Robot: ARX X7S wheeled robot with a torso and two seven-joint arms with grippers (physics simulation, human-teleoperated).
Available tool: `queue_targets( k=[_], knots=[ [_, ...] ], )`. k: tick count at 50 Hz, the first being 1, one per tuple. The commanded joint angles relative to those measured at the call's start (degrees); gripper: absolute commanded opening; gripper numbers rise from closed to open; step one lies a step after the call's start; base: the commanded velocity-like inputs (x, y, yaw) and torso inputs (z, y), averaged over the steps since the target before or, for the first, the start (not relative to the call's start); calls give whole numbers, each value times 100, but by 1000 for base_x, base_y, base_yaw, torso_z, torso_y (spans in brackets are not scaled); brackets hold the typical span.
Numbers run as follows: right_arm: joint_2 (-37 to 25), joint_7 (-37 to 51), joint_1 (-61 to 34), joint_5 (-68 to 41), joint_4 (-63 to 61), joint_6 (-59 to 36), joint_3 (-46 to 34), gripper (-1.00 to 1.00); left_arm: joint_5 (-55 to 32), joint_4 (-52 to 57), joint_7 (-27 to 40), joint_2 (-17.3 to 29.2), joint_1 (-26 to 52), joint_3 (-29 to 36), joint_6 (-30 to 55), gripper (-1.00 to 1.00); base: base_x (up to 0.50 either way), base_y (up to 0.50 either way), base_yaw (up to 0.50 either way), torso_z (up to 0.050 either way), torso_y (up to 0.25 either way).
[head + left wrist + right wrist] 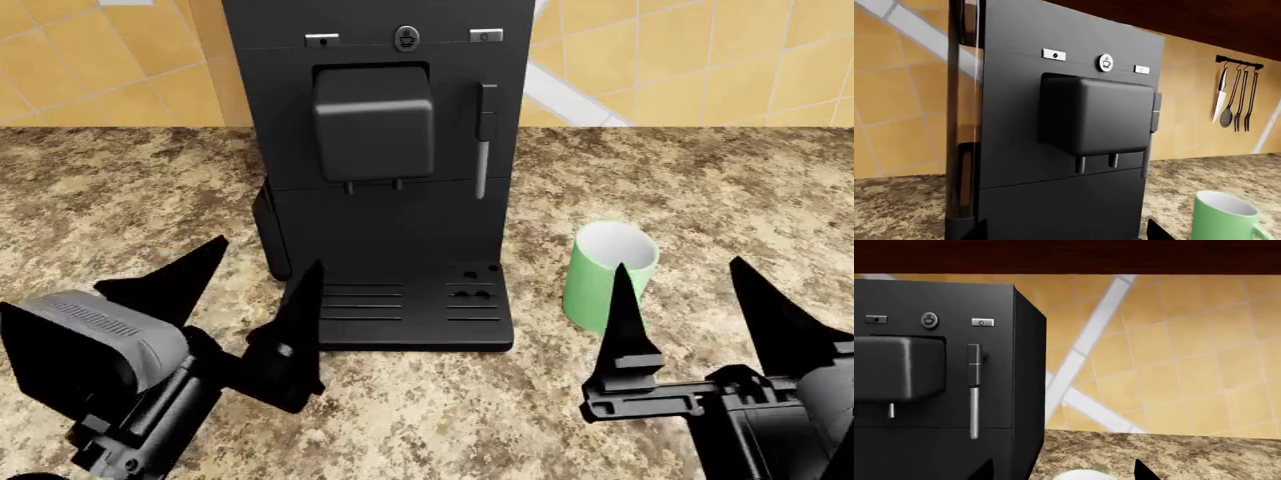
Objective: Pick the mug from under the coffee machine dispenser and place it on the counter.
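Note:
The pale green mug stands upright on the speckled counter, just right of the black coffee machine, not under the dispenser. The drip tray under the two nozzles holds nothing. My right gripper is open and empty just in front of the mug; in the right wrist view the mug's white rim shows between its fingertips. My left gripper is open and empty at the machine's front left. The left wrist view shows the dispenser and the mug.
A steam wand hangs on the machine's front right. A rail with a knife and utensils hangs on the tiled wall beyond the mug. A dark wooden cabinet overhangs the machine. Counter stretches to both sides of the machine.

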State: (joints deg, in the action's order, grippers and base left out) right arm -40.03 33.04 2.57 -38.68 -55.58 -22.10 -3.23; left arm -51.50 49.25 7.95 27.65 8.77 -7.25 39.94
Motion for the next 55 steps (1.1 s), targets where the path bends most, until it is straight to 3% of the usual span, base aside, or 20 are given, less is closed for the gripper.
queue_targets(
  k=[1, 9, 17, 20, 23, 26, 27, 36, 42, 44, 49, 53, 55],
  knots=[
    [-1154, 1037, -73, -110, -440, 953, -410, 100, -126, 551, -243, 68, -453, -432, -533, 100, 0, 0, 0, 0, 0],
    [-2826, 2587, -1041, 73, -439, 2416, -2462, 100, -318, 847, -141, 222, -640, -972, -810, 100, 0, 0, 0, 0, 0],
    [-3819, 3522, -2777, 502, -441, 3308, -4802, 100, -552, 1066, 127, 583, -856, -1240, -1284, 100, 0, 0, 0, 0, 0],
    [-4017, 3702, -3502, 531, -440, 4066, -5725, 100, -554, 1072, 702, 1280, -1097, -957, -2246, 100, 0, 0, 0, 0, 0],
    [-4382, 3919, -4485, 770, -442, 4212, -6827, 100, -290, 1072, 1413, 2524, -1687, -335, -3914, 100, 0, 0, 0, 0, 0],
    [-4777, 4079, -5034, 1028, -442, 4530, -7514, 100, -108, 1062, 1756, 2985, -1875, -76, -4484, 100, 0, 0, 0, 0, 0],
    [-4992, 4171, -5011, 1179, -442, 4768, -7544, 100, -33, 1059, 1817, 3050, -1864, -3, -4517, 100, 0, 0, 0, 0, 0],
    [-4997, 4810, -5014, 1834, -442, 4505, -7543, 100, 482, 1054, 2574, 3940, -2599, -131, -5612, 100, 0, 0, 0, 0, 0],
    [-4997, 5121, -5023, 2198, -442, 4293, -7531, 100, 887, 1064, 3158, 4559, -3512, -607, -6475, 100, 0, 0, 0, 0, 0],
    [-4997, 5148, -5023, 2227, -442, 4260, -7530, 100, 932, 1061, 3244, 4613, -3746, -807, -6609, 100, 0, 0, 0, 0, 0],
    [-4997, 5349, -5006, 2491, -442, 4063, -7542, 100, 1315, 1072, 3641, 4870, -5282, -2114, -7162, 100, 0, 0, 0, 0, 0],
    [-4997, 5691, -5116, 2745, -442, 4032, -7427, 100, 1362, 1073, 3707, 4880, -5359, -2290, -7269, 100, 0, 0, 0, 0, 0],
    [-4997, 5694, -5280, 2597, -442, 3930, -7260, 100, 1403, 1074, 3599, 4650, -5366, -2413, -7443, 100, 0, 0, 0, 0, 0]
  ],
)
